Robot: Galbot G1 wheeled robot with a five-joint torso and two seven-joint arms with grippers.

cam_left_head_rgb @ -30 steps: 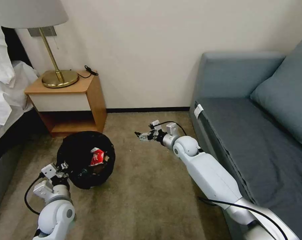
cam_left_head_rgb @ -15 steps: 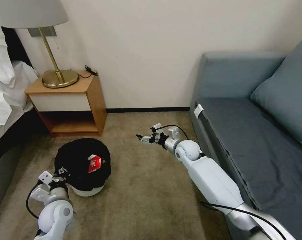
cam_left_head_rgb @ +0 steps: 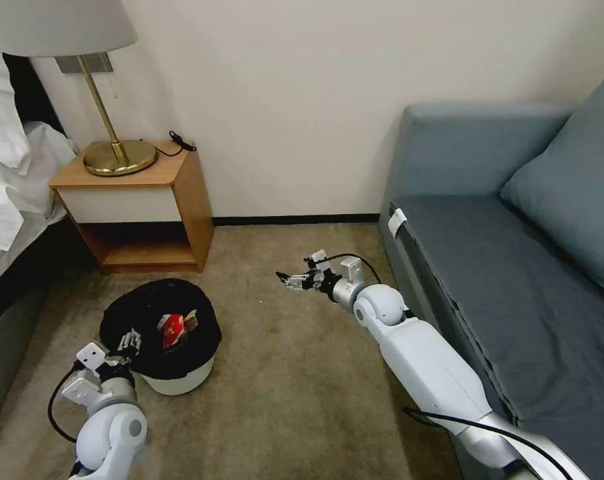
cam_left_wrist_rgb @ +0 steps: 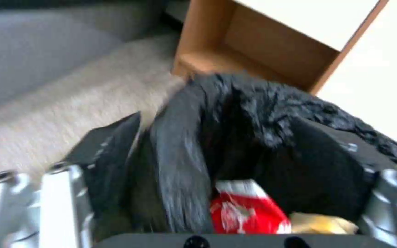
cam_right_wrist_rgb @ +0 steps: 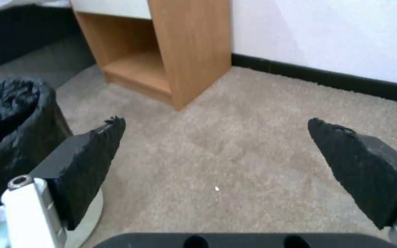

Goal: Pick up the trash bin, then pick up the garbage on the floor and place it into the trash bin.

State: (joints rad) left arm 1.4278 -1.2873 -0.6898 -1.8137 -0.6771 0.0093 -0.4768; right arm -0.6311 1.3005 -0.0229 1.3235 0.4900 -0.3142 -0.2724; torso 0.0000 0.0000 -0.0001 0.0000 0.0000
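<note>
You have the floor point(cam_left_head_rgb: 302, 400), a beige-brown carpet, running from the grey sofa point(cam_left_head_rgb: 515, 267) on your right to the wooden nightstand point(cam_left_head_rgb: 139, 207) on your left, with a brass lamp point(cam_left_head_rgb: 119, 157) standing on the nightstand. The trash bin point(cam_left_head_rgb: 175, 380) sits upright on the carpet just in front of the nightstand, its opening facing up and its black bag liner point(cam_left_head_rgb: 142, 307) draped over the white rim. Inside it you can see a red snack wrapper point(cam_left_head_rgb: 172, 328), and in the left wrist view a pale yellow-gold piece point(cam_left_wrist_rgb: 320, 224) lies just beside that wrapper. Your left gripper point(cam_left_head_rgb: 130, 341) is at the bin's near-left rim; in the left wrist view its jaws straddle the bag-covered rim, one finger point(cam_left_wrist_rgb: 111, 151) outside the wall and the other inside, but they are opening, not pressing on it. Your right gripper point(cam_left_head_rgb: 290, 280) hangs above bare carpet in the middle of the room, well apart from the bin, pointing toward the nightstand; its jaws are spread wide with nothing between them.
</note>
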